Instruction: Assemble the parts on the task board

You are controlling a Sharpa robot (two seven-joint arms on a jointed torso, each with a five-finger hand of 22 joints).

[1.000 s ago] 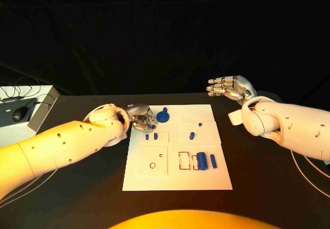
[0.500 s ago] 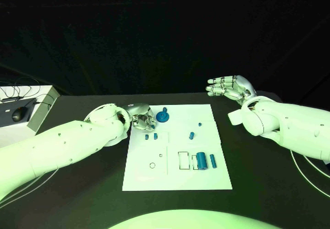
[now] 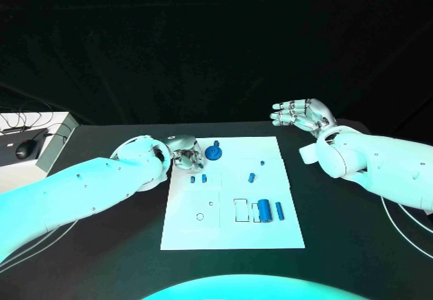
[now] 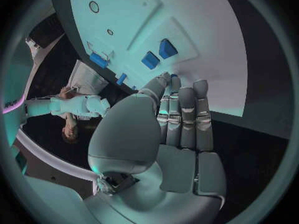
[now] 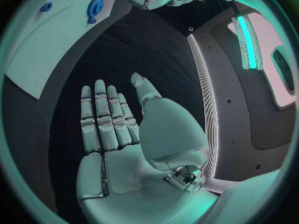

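The left hand [image 3: 187, 154] is hovering at the task board's [image 3: 271, 234] far left edge, fingers straight, pressed together, just beside the blue gear [image 3: 213, 152]. The right hand [image 3: 305, 114] is hanging spread, empty.

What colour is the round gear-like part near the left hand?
Blue. The gear-like part lies on the white task board, clearest in the head view.

Light is falling from above onto the task board [image 3: 233, 219], which is shining bright against the dim black table [image 3: 343, 250], while everything beyond the table's far edge is lying in darkness. The left arm [image 3: 81, 187] and right arm [image 3: 379, 162] are catching glare. In the wrist views straight edges are bending toward the rim, and a lit strip [image 5: 244, 35] is glowing.
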